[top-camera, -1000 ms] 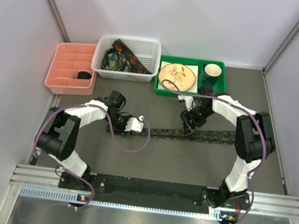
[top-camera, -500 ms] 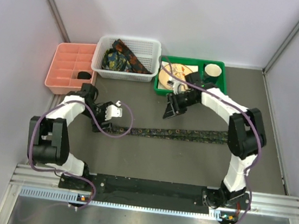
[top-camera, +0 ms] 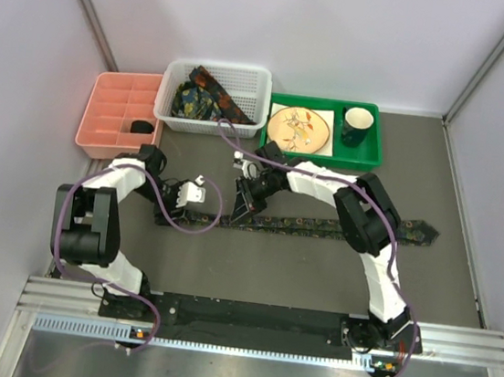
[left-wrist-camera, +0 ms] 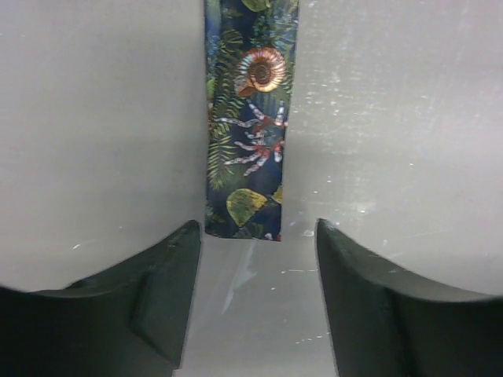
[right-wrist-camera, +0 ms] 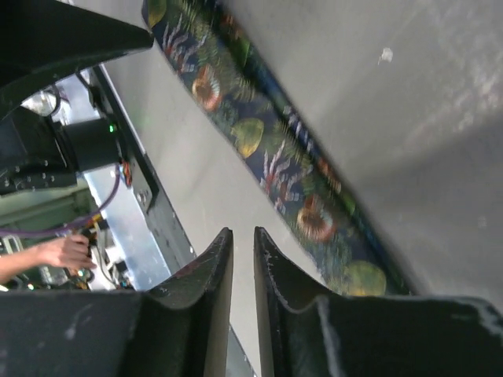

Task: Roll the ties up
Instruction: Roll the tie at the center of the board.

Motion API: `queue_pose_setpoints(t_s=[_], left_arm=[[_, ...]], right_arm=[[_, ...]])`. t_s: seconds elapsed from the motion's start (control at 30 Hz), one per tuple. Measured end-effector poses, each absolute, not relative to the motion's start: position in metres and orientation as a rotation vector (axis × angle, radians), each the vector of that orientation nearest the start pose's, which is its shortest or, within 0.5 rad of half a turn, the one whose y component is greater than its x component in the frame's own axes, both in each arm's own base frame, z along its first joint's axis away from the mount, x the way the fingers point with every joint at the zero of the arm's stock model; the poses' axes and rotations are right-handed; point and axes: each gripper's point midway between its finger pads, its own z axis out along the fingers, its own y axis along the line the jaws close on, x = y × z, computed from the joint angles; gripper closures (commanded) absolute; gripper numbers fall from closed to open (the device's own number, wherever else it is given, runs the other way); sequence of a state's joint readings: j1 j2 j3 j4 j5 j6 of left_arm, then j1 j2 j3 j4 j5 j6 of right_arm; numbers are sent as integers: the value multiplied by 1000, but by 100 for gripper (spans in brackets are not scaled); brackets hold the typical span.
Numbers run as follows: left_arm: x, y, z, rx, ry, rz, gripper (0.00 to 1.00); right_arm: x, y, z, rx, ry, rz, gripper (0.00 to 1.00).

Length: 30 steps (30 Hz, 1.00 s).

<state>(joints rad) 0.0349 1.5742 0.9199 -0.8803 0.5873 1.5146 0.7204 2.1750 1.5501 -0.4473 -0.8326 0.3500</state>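
You see the right gripper (top-camera: 245,202) now far left along the tie (top-camera: 321,225), jaws narrowed almost together. Your left gripper (top-camera: 195,191) sits further left, jaws wider, off the tie's narrow end.

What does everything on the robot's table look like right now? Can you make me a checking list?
Surface: grey table, lightly scuffed.
Job's things: one tie lies flat and unrolled across the table; more ties sit piled in the white basket.
Clutter: pink tray with a dark thing in one compartment; green tray holding a plate and a cup.
Grippers: left gripper open and empty at the tie's narrow end; right gripper nearly closed, empty, beside the tie.
Cables: purple cables loop off both arms; the left loop droops near the tie's narrow end.
Surroundings: pale walls; a person's hand shows past the table edge.
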Motion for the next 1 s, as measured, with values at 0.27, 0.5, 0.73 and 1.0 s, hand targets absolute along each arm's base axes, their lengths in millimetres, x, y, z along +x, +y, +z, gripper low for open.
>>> queue_pose_setpoints(t_s=[0.27, 0.5, 0.73, 1.0], left_arm=[[258, -54, 23, 1788, 1955, -531, 44], [256, -54, 19, 1768, 1967, -530, 56], [258, -62, 38, 1733, 1913, -515, 64], [260, -89, 65, 1728, 1808, -546, 71]], right_arm=[[251, 430, 46, -731, 2721, 1441, 94], [245, 460, 38, -759, 2706, 1419, 95], [244, 461, 23, -743, 2746, 1401, 96], [244, 461, 23, -733, 2752, 1403, 96]])
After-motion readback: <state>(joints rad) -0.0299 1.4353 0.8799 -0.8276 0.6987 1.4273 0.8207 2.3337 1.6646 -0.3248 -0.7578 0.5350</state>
